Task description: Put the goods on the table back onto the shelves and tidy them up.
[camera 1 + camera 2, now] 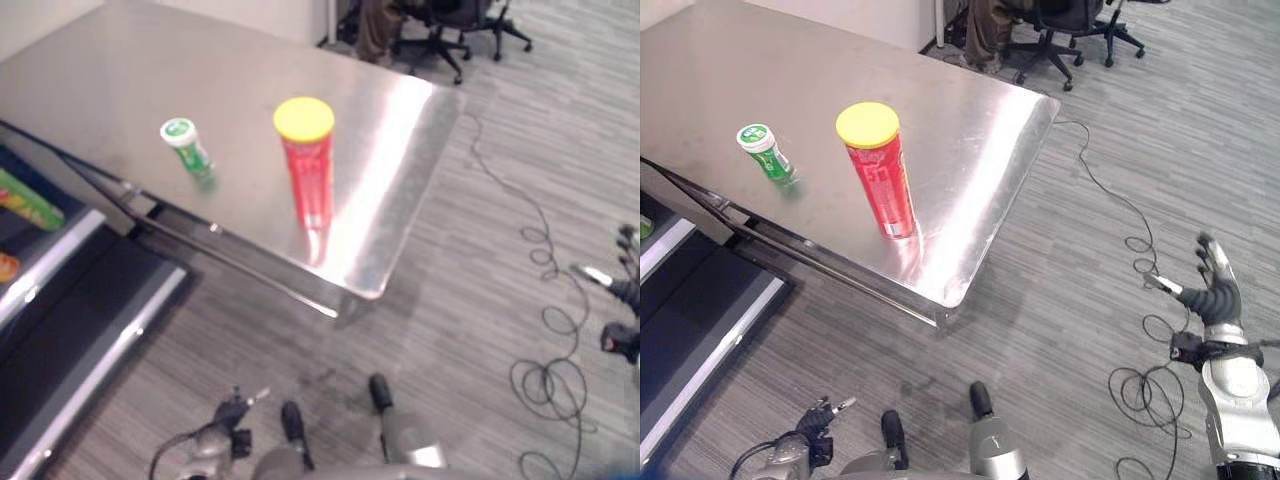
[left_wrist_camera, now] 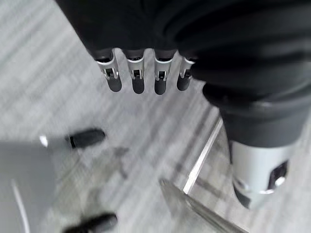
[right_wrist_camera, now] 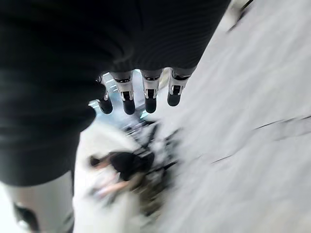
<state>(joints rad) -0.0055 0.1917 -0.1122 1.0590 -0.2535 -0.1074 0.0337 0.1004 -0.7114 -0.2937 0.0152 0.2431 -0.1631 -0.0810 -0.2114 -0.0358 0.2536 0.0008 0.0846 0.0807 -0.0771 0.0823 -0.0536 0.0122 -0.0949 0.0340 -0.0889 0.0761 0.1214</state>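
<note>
A tall red canister with a yellow lid [image 1: 308, 160] stands upright on the steel table [image 1: 120, 70], near its front right corner. To its left stands a small green bottle with a green-and-white cap [image 1: 187, 146], a little tilted. Both hands are over the floor, well clear of the table. My left hand [image 1: 815, 425] is at the bottom of the eye views, its fingers [image 2: 136, 80] straight and holding nothing. My right hand [image 1: 1212, 295] is out to the right, its fingers [image 3: 146, 94] straight and spread, holding nothing.
Shelves with silver front edges [image 1: 60, 260] run along the left below the table; a green packet [image 1: 25, 200] lies on the upper one. Office chairs [image 1: 450, 30] stand beyond the table's far corner. Grey plank floor lies to the right of the table.
</note>
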